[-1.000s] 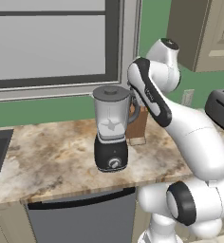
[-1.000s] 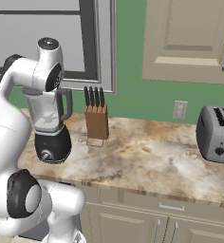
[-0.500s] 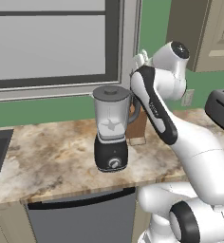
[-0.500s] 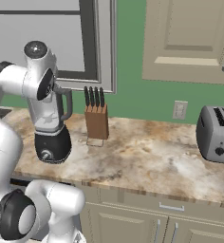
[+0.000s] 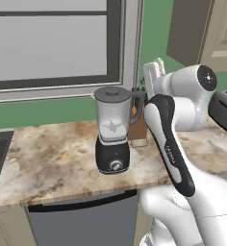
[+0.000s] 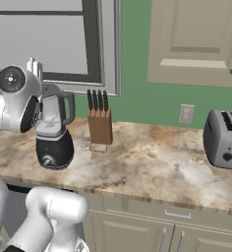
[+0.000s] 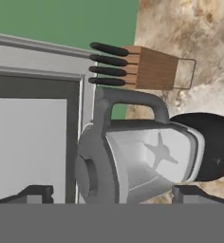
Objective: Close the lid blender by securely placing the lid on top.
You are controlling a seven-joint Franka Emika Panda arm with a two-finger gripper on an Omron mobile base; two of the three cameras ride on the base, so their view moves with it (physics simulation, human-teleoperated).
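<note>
In the hand view the gripper (image 7: 111, 194) shows its two dark tips spread wide with nothing between them, so it is released and holds nothing. Just beyond them the lid (image 7: 88, 173) already sits on the mouth of the blender (image 5: 113, 129), covering the jar, which suggests the task is about done. Farther back, the knife block (image 6: 100, 123) stands beside the blender on the counter (image 6: 152, 167) near the window (image 5: 48, 43).

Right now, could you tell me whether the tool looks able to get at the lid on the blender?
Probably yes. The tool faces the lid, which sits on the blender, with its tips on either side and nothing between; the knife block stands clear behind.
</note>
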